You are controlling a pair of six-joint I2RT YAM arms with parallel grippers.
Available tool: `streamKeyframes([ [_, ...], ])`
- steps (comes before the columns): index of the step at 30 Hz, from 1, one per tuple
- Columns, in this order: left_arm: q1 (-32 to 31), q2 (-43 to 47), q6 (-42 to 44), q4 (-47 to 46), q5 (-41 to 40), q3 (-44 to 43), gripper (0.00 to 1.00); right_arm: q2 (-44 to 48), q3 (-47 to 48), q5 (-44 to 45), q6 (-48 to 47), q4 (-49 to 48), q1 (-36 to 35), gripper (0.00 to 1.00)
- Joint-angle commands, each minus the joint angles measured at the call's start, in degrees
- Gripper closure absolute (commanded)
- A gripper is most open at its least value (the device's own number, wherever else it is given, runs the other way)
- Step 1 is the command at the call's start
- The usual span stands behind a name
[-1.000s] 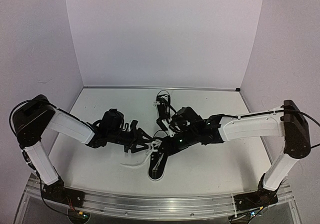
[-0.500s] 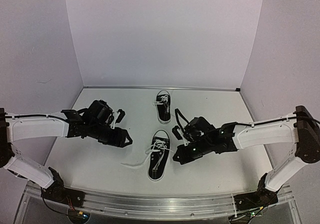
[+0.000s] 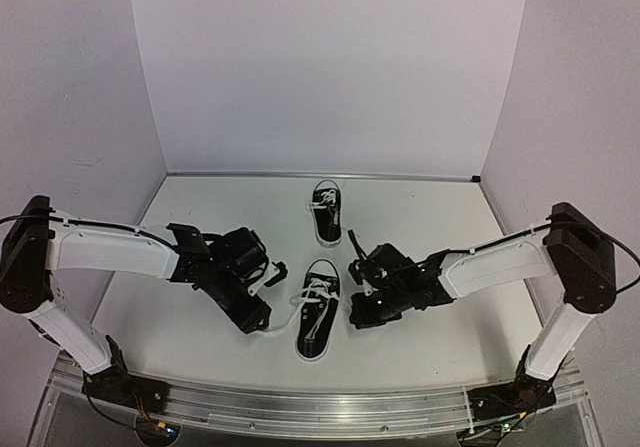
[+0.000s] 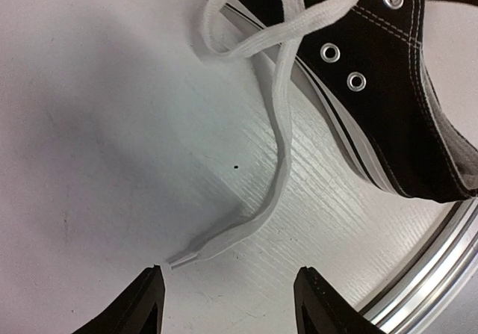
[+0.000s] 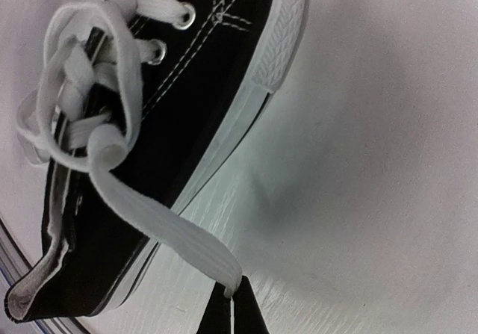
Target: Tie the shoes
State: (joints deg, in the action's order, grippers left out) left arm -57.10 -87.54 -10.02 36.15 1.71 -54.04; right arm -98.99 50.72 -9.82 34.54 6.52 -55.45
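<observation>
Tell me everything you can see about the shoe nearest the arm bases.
The near shoe is a small black canvas low-top with white sole edge, metal eyelets and untied white laces. It lies flat on the table, toe pointing away. One lace trails left, its tip by the open left gripper; the shut right gripper pinches the other.

Top view: even, diffuse overhead light. The white tabletop point(image 3: 430, 352) carries only faint, soft shadows beneath the arms, and the aluminium front rail point(image 3: 300, 402) bows along the lower edge from lens distortion. Left wrist view: a broad grey shadow fills the left half, and the rail glares at lower right. Right wrist view: the flat white lace point(image 5: 179, 237) softens toward bottom centre, while the black canvas sneaker point(image 5: 209, 72) is sharp.
</observation>
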Motion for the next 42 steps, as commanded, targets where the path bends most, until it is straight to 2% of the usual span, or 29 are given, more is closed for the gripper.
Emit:
streamKeyframes([
  [1,-1.4,-4.59,6.37,0.11,-3.44,-3.23,0.4,-2.24,4.44,-0.34,-0.52,-4.62,1.3,1.0],
  [5,-2.05,-8.23,8.09,0.01,-2.74,-4.12,0.41,-5.39,8.03,-1.94,-1.9,-4.65,1.35,1.0],
  [13,-2.25,-11.07,8.08,-0.65,-2.87,-4.16,0.54,-9.52,11.56,-2.86,-3.07,-4.81,1.44,1.0],
  [21,-2.31,-11.95,6.75,-2.71,-4.27,-3.69,0.82,-10.93,14.02,-3.62,-3.49,-4.77,1.76,1.0],
  [27,-2.31,-11.68,5.25,-3.92,-5.18,-3.74,0.92,-10.49,13.63,-4.59,-3.68,-4.61,2.38,1.0],
  [30,-2.23,-10.45,3.95,-5.51,-5.08,-3.23,0.99,-7.31,10.83,-4.07,-3.07,-4.37,2.45,1.0],
  [35,-2.25,-10.18,2.83,-7.3,-4.28,-3.46,1.0,-2.13,5.66,-0.62,-2.81,-2.69,4.0,1.0],
  [42,-2.24,-8.86,1.37,-9.34,-4.0,-3.37,1.0,-7.6,7.48,-2.37,-4.4,-2.59,5.78,1.0],
])
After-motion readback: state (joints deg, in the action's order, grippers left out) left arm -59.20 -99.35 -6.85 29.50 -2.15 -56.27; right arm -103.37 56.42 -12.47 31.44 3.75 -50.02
